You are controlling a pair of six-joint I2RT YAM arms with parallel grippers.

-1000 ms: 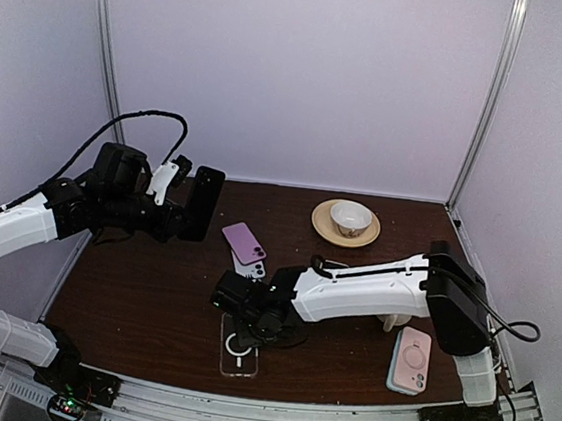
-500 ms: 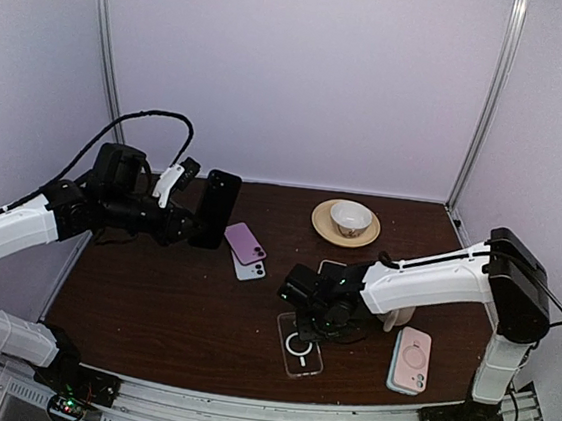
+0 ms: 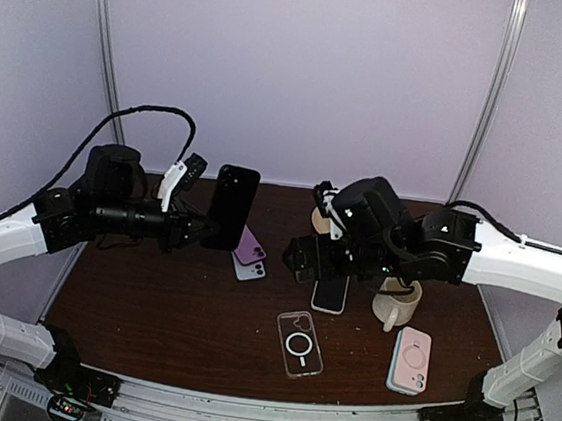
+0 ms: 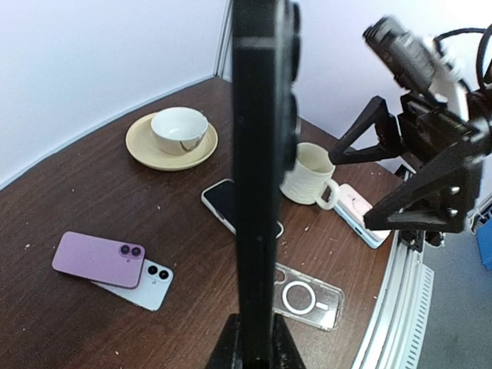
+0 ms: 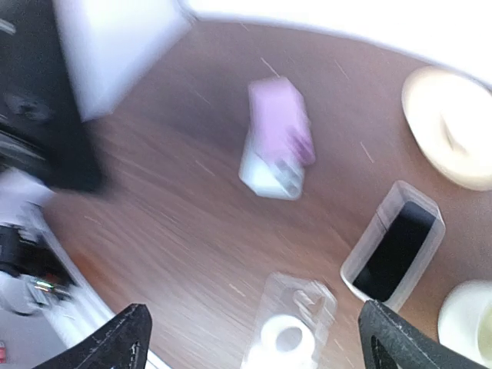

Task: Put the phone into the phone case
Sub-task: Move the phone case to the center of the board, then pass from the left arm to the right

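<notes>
The task is about half done, by the look of it: the left gripper (image 3: 202,228) is clamped on the bottom edge of the black phone (image 3: 232,206) and holds it upright in the air, left of centre in the top view, well above the table (image 3: 151,297). The clear case (image 3: 299,343) lies flat and unfilled at lower centre, apart from the phone, so what is left is to carry the phone over, tip it flat, line up its corners and press it in. Which face of the case is up cannot be told. The right gripper (image 5: 252,323) hangs raised at centre right, its fingers spread wide with nothing between them; it seems free to pin the case down. Room is uneven. Left of the case the wood is bare, which looks like the easy way in. Above it lie a cased phone (image 3: 330,294) and a mug (image 3: 395,303), and to its right a pink case (image 3: 410,360). The purple phone (image 3: 248,244), stacked on a white phone (image 3: 252,269), sits just under the held phone. The front rail (image 3: 290,413) runs close below the case, so a hard push could slide it toward the edge.
</notes>
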